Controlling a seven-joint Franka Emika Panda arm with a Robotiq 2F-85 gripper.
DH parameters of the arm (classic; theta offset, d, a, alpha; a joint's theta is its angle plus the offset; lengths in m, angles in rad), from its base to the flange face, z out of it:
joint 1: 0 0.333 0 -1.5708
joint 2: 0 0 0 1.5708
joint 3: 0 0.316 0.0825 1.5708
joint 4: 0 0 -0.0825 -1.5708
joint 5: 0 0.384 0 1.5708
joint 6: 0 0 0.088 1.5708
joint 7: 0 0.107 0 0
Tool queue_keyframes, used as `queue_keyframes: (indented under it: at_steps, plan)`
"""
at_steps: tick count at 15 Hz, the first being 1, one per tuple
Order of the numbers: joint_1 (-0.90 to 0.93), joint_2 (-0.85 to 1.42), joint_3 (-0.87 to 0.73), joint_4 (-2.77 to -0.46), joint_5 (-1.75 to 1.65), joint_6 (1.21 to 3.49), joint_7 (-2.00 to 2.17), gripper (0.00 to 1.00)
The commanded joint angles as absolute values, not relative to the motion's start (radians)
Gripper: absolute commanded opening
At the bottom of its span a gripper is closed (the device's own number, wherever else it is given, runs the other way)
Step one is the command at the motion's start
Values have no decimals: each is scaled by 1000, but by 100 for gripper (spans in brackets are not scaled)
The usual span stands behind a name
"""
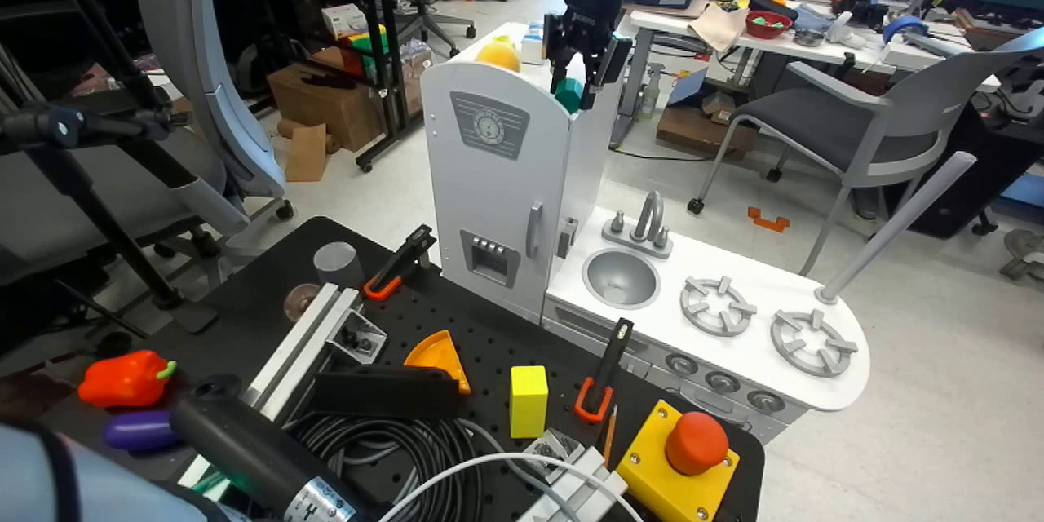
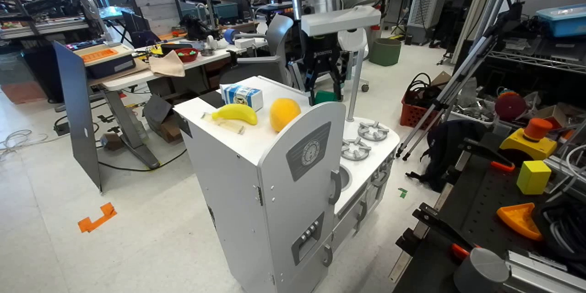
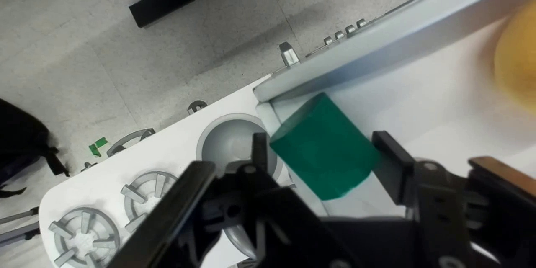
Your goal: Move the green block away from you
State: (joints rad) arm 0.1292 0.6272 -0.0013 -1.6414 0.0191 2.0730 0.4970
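Tool lettered ROBOTIQ straddles the green block, but whether it pinches I cannot tell.

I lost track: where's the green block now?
In the wrist view, the green block is right of the sink, between the fingers of the gripper, at the sink end of the white tower top.

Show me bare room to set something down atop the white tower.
Bare patches on the tower top: one between the banana, the orange and the arched front panel; another, in the wrist view, between the orange and the green block. Crowded: where carton, banana and yellowish piece lie close together, and the end by the sink, where the gripper straddles the block.
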Motion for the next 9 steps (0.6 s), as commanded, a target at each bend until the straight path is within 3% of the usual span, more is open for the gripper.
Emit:
queue_keyframes:
  at_steps: [1, 9]
  plan:
    - [135, 644, -10, -1612, 45, 2074, 496, 35]
    - [146, 702, -10, -1511, 103, 2237, 588, 35]
